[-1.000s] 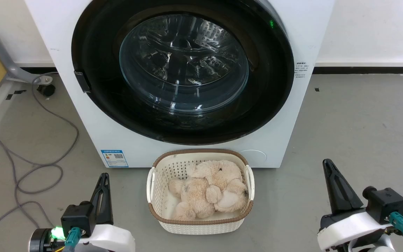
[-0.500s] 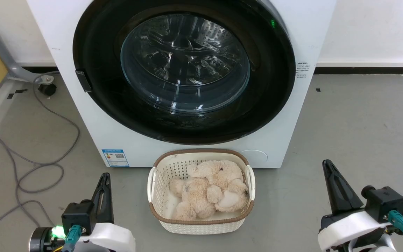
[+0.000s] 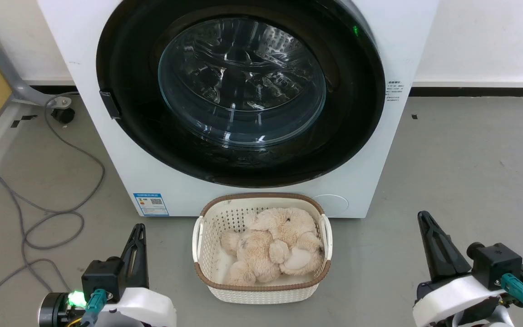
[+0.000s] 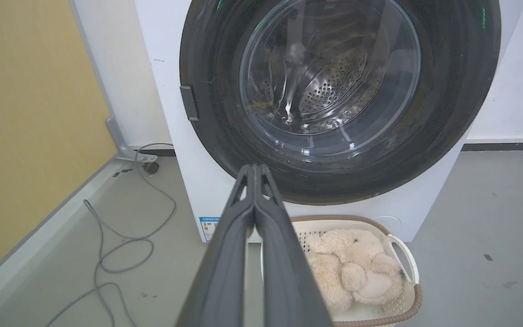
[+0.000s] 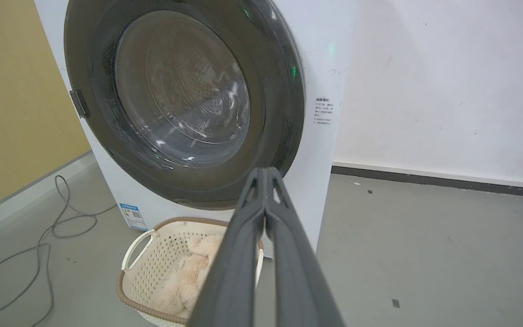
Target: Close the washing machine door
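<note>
Scene before the washing machine (image 3: 116, 163), a white front-loading box standing on a grey floor (image 3: 470, 159) against a white wall (image 3: 484, 41). The washing machine door (image 3: 241, 86), a glossy black disc with a bulging clear window, lies flat against the front of the box and covers the drum opening; the perforated steel drum shows through the glass. A dark tab (image 3: 109, 105) sits at the door's left edge, and a small green light (image 3: 356, 31) glows at its upper right. A blue label (image 3: 150, 204) is stuck low on the front panel. Just before the machine stands a cream basket (image 3: 196, 245) with a brown rim, holding a beige plush toy (image 3: 270, 247). A grey cable (image 3: 52, 218) loops over the floor to the left. The left gripper (image 3: 138, 230) rests at lower left and the right gripper (image 3: 422, 217) at lower right, both well apart from the door and to either side of the basket. In each wrist view the two dark fingers meet at the tips, pressed together on nothing
</note>
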You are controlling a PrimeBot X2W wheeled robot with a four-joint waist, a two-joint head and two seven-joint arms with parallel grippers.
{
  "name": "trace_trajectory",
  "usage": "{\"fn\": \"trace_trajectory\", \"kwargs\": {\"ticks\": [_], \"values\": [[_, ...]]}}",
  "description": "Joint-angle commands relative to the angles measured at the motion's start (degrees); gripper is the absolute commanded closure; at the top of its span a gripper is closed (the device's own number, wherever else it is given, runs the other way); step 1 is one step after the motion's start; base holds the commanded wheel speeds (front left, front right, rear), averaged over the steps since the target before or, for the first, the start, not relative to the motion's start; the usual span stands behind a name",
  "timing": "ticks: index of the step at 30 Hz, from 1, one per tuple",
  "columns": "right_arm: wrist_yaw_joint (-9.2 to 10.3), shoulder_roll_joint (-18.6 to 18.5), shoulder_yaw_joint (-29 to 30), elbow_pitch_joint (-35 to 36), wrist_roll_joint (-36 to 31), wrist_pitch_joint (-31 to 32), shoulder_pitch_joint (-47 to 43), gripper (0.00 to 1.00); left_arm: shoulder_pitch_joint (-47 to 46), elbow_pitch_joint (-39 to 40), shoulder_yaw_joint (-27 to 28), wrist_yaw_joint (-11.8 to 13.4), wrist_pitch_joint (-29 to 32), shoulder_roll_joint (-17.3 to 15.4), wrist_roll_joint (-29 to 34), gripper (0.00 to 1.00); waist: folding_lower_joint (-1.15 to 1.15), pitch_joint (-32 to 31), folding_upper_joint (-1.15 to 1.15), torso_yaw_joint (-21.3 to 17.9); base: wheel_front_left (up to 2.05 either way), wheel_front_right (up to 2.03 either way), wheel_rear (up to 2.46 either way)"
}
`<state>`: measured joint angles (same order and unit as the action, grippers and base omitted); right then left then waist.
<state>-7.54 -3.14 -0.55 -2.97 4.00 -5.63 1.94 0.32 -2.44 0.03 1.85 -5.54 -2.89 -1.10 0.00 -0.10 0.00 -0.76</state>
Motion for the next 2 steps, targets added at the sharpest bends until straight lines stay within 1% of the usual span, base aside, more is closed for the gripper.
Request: {"fn": "trace_trajectory", "kwargs": {"ticks": [1, 2], "values": [[0.03, 0.17, 0.07, 0.58, -0.61, 0.38, -0.85, 1.0, -0.2, 0.36, -0.01, -0.12, 0.32, -0.02, 0.41, 1.0, 0.0, 0.0, 0.0, 0.03, 0.0, 0.0, 0.0], [0.03, 0.17, 0.08, 0.64, -0.68, 0.5, -0.87, 1.0, -0.21, 0.4, -0.01, -0.16, 0.44, -0.02, 0.43, 1.0, 0.0, 0.01, 0.0, 0.05, 0.0, 0.0, 0.0]]}}
